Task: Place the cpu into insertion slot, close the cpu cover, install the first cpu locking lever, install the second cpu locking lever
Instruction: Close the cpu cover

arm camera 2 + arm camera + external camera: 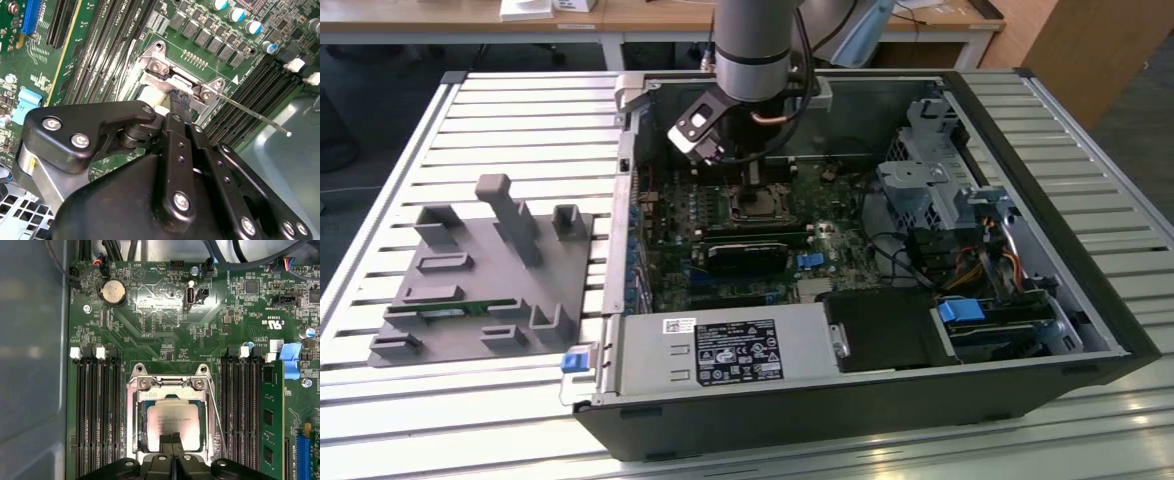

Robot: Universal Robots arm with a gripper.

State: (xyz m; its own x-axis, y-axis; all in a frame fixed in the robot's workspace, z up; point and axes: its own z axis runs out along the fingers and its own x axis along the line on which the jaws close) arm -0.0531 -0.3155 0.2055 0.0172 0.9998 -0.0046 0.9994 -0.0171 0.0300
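In the first wrist view the cpu (172, 421), a dull silvery square, lies in the insertion slot (141, 440) on the green board. The cpu cover (134, 410), a thin metal frame, lies down around it, and the chip shows through its cut-out. My gripper (172, 437) is shut with nothing between its black fingers, its tips over the chip's near edge. A thin wire locking lever (216, 417) runs along one side of the socket. In the second wrist view the gripper (178, 98) points at the socket's hinge bracket (159, 64), and the lever (255, 116) sticks out over the memory slots. In the exterior view the gripper (750, 178) hangs over the socket (755, 206).
Long black memory slots (97, 415) flank the socket, one holding a green module (270, 415). The open computer case (1067, 250) walls in the board, with a drive cage (921, 190) and power supply (720, 352). A grey fixture block (487, 270) sits at the exterior view's left.
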